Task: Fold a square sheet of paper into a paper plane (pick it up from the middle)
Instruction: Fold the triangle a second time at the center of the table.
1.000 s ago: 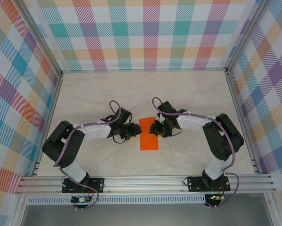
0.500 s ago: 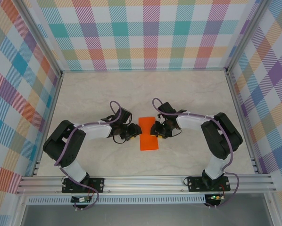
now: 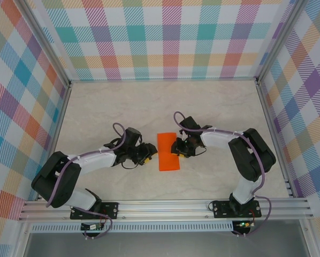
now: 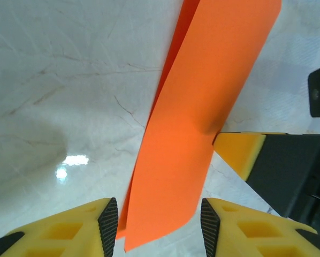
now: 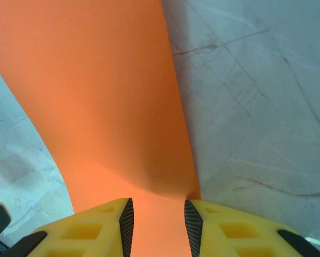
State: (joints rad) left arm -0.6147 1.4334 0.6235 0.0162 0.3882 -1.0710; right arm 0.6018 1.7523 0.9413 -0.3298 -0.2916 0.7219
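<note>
One orange paper sheet (image 3: 168, 152), folded to a narrow strip, is lying mid-table (image 3: 122, 107) between two grippers. The right gripper (image 3: 177, 148) is resting part open on its edge; the left gripper (image 3: 150, 153) is standing parted beside it, holding nothing.

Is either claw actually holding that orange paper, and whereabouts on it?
No, the right claw rests part open on the orange paper at its right edge, about midway along. The left claw is open, with its fingers to the left of the paper.
</note>
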